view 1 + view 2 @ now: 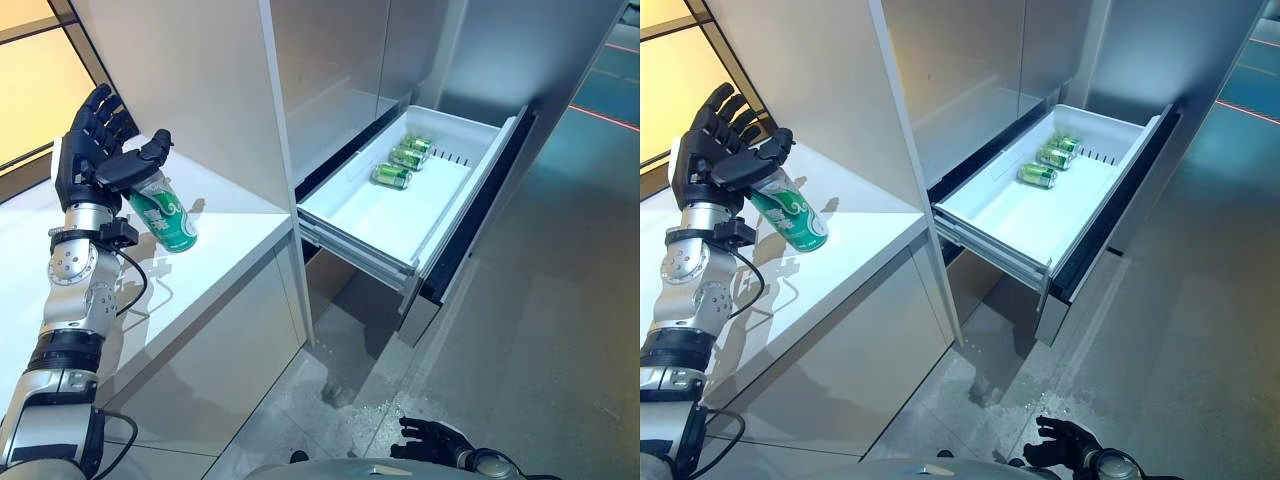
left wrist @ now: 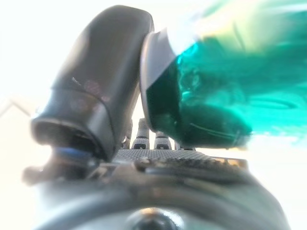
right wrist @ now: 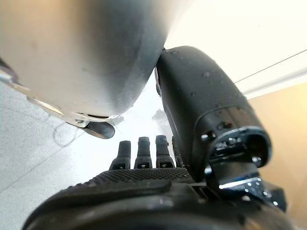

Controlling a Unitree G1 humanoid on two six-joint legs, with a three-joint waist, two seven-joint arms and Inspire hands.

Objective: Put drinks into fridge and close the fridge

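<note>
Low at the near edge of the head views, the right hand (image 1: 432, 440) hangs idle over the grey floor (image 1: 560, 330), its fingers loosely spread and holding nothing; its own wrist view shows straight fingers with nothing between them.

Off to the left, the left hand (image 1: 100, 160) is raised above the white desk (image 1: 230, 235). Its fingers stand nearly straight behind a green can (image 1: 163, 218), while the thumb is folded across the can's upper end, touching it but not gripping it. Whether the can's lower end touches the desk surface I cannot tell. The left wrist view shows the can's rim pressed against the thumb.

To the right of the desk, past a white upright panel (image 1: 215, 90), the fridge drawer (image 1: 440, 235) is pulled out. Three green cans (image 1: 405, 160) lie on their sides in a row at its back, and the front of the tray is bare.

The step in hand looks like picking up this can for the drawer. There is no hold yet, only a touch near the top, so it would be wise to curl the fingers round the body first. Then lift clear of the desk edge, swing round the panel, and lower the can on its side into the bare part, beside the others, before releasing.
</note>
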